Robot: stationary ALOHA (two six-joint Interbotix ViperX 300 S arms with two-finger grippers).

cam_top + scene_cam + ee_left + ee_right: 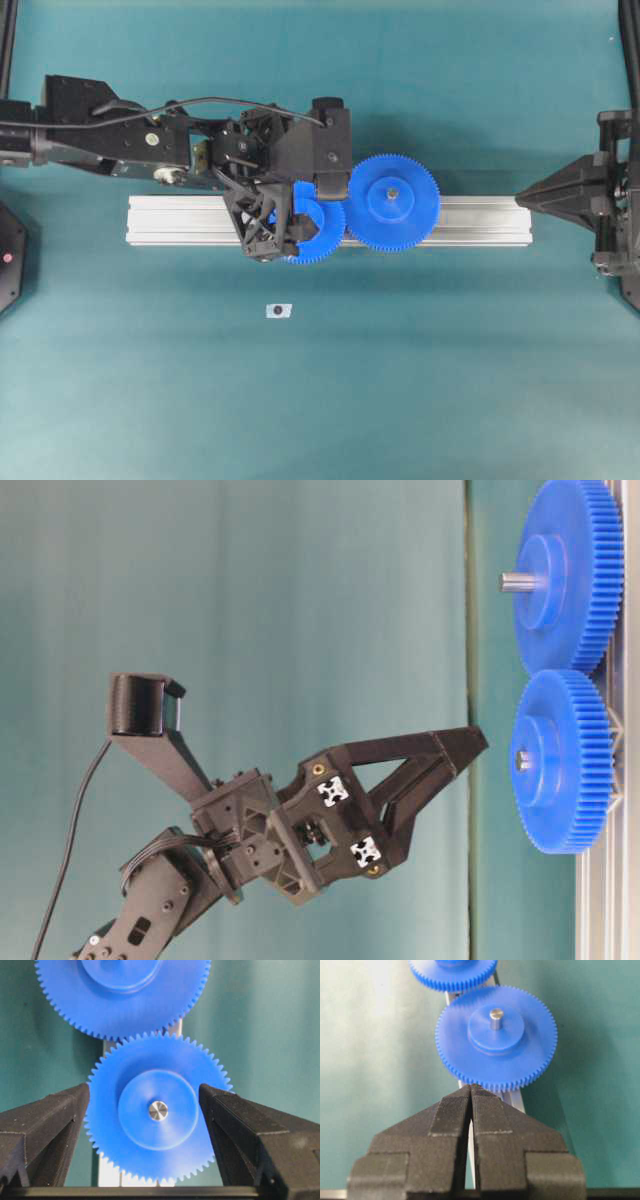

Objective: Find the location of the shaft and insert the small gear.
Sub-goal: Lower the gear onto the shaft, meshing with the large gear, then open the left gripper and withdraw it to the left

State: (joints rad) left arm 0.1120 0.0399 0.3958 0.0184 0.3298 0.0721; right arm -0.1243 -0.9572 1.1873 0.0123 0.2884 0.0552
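Overhead view, left to right. The left gripper (290,215) hangs above the aluminium rail (180,220) with its jaws spread wide and nothing between them; the left wrist view shows its two fingers (45,1130) flanking the small gear (159,1110) without touching it. The small gear lies flat on the rail, seated on a shaft (158,1110) whose metal tip shows flush in the hub, and its teeth mesh with those of the large gear (394,202) just beside it, which sits on its own protruding pin (495,1016). A small clear part with a dark centre (278,311) lies apart on the green table (450,380), near the rail; what it is cannot be told. Far right, the right gripper (470,1091) rests with jaws closed and empty, well apart from the gears.

Judgement: insertion appears complete; only withdrawal of the left arm remains.
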